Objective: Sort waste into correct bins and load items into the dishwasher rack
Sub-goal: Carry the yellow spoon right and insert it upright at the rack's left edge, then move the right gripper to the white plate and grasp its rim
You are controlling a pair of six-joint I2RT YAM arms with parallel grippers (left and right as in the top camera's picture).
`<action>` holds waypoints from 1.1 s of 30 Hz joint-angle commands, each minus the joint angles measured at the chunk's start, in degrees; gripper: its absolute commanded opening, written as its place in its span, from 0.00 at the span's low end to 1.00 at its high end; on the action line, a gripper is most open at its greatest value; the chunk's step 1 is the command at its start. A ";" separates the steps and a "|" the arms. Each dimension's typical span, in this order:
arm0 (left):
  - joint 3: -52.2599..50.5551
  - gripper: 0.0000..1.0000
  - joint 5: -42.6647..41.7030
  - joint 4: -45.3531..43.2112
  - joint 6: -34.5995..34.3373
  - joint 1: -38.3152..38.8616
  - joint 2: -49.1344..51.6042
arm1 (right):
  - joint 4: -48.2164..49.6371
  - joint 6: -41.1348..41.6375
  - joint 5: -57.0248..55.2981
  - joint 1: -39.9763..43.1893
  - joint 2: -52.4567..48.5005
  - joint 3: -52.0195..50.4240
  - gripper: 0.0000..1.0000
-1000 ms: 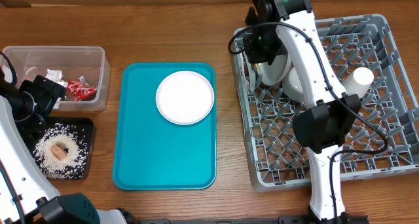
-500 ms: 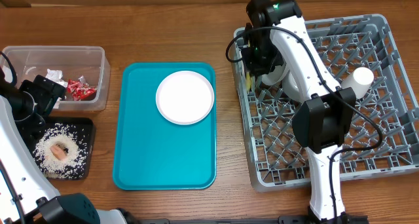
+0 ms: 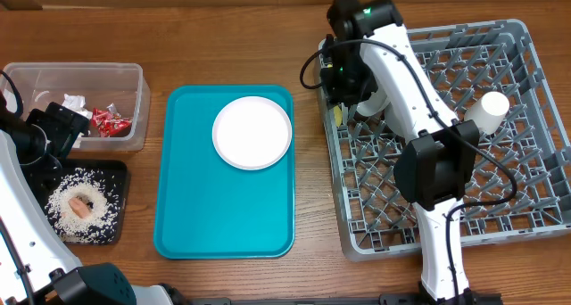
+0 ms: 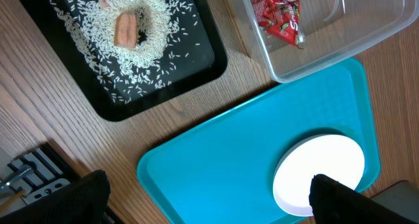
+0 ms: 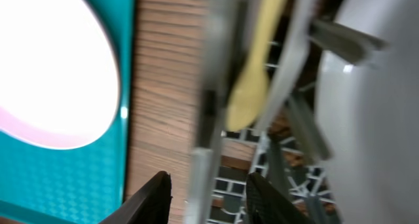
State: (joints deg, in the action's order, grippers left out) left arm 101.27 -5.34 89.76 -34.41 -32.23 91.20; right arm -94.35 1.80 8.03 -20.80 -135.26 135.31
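Observation:
The grey dishwasher rack (image 3: 500, 207) fills the right side. It holds a white cup (image 3: 493, 107), a white bowl (image 3: 399, 116) partly behind my right arm, and a yellow utensil (image 5: 252, 86) by its left wall. My right gripper (image 5: 209, 201) is open and empty, its fingers on either side of the rack's left rim (image 3: 328, 91). The pinkish-white plate (image 3: 252, 133) lies on the teal tray (image 3: 223, 216). The clear tub (image 3: 134, 82) holds red wrappers (image 4: 281, 14). The black tray (image 4: 196, 73) holds rice (image 4: 157, 40) and an orange food piece (image 4: 124, 29). My left gripper (image 4: 209, 204) is open and empty.
My left arm (image 3: 45, 136) hangs over the gap between the clear tub and the black tray. Bare wooden table lies between the teal tray and the rack. The rack has many upright pegs.
My right gripper has moved a little left and down, by the rack's left rim. The left arm has not moved.

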 commanded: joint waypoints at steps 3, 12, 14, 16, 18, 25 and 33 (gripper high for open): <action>-0.52 1.00 -0.04 -0.07 -0.48 0.37 -0.13 | 0.11 5.53 2.56 -5.18 1.01 4.33 0.48; -0.52 1.00 -0.04 -0.07 -0.48 0.37 -0.13 | 1.27 29.16 -5.75 -13.75 0.98 4.20 0.50; -0.52 1.00 -0.04 -0.07 -0.50 0.37 -0.13 | 1.20 35.54 -11.17 -16.09 0.98 4.20 0.53; -0.52 1.00 -0.04 -0.07 -0.48 0.37 -0.13 | 1.05 40.76 -14.78 -18.21 0.98 4.20 0.58; -0.52 1.00 -0.04 -0.07 -0.48 0.37 -0.13 | 1.07 43.98 -16.85 -19.93 0.98 3.89 1.00; -0.52 1.00 -0.04 -0.07 -0.48 0.37 -0.13 | 3.82 53.88 -15.93 -22.12 0.98 -1.36 1.00; -0.52 1.00 -0.04 -0.07 -0.48 0.37 -0.13 | 11.39 54.21 -5.79 -22.23 0.98 -10.54 1.00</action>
State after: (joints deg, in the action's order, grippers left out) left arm 101.27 -5.34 89.76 -34.41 -32.23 91.20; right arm -84.90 54.11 -2.61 -43.09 -135.26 127.85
